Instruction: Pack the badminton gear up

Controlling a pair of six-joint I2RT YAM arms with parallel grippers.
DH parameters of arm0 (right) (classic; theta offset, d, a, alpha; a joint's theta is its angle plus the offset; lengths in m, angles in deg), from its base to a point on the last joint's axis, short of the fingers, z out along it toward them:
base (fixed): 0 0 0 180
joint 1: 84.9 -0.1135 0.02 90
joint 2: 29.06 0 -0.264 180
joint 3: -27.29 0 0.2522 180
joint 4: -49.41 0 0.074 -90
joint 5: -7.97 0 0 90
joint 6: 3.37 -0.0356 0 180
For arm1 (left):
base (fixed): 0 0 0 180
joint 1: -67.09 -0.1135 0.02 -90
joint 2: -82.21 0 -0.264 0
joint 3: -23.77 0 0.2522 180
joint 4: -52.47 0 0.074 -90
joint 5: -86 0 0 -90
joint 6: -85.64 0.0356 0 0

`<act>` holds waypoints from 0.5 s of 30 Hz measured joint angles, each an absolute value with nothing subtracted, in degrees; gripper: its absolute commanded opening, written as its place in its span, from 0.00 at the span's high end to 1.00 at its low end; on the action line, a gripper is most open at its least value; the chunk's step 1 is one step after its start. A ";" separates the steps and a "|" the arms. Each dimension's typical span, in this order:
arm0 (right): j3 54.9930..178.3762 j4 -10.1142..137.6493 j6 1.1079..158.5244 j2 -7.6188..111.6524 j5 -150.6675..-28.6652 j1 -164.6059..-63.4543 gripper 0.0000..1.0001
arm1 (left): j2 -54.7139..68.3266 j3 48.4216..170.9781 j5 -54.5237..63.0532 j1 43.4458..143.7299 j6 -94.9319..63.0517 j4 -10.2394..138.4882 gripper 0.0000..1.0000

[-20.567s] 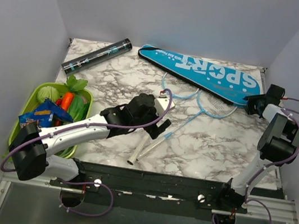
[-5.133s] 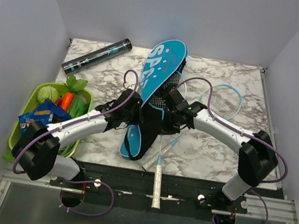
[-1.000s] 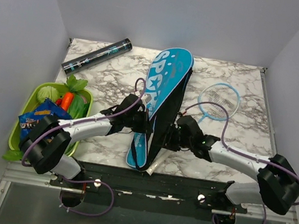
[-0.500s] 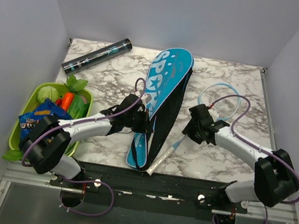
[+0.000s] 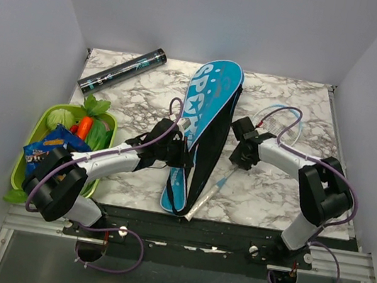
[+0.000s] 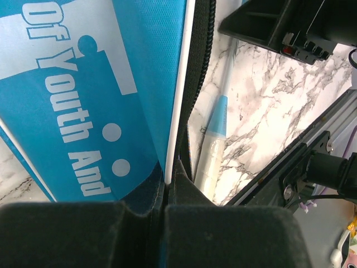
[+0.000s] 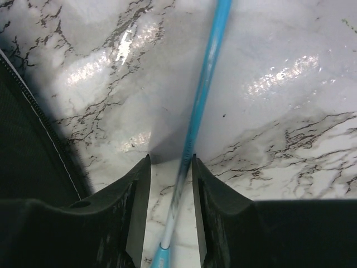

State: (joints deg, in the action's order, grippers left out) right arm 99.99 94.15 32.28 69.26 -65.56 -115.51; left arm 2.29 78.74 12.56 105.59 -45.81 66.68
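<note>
Well off the outer side of the left gripper (image 5: 180,156): a green basket (image 5: 26,159), moulded plastic, holding vegetables and a blue snack packet. Beyond that gripper, toward the back wall: the dark tube (image 5: 122,71), slim, glossy, lying at a slant on the marble-patterned table (image 5: 288,193). The left gripper's padded fingers (image 6: 111,234) are pressed together on the white-piped edge of the racket cover's blue flap, pinching it. The cover is long, flat blue fabric with white lettering, running away from the grip toward the back. Just beside the pinch, on the right-hand side, lies the white handle of a racket (image 5: 202,200), against the cover's rim. Its thin light-blue shaft (image 7: 203,84) passes between the right gripper (image 5: 239,153) fingers, narrowly spread and straddling it, the cover's dark mesh crowding their left. The round strung head lies past that hand, partly under its cable.
</note>
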 measured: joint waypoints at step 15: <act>95.68 95.07 36.57 64.87 -65.16 -114.84 0.99 | 2.29 78.74 12.56 105.57 -45.75 66.76 1.00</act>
State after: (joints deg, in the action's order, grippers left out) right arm 95.68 95.07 36.57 64.87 -65.16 -114.84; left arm 2.29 78.74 12.56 105.57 -45.75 66.76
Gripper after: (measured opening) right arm 0.022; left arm 0.022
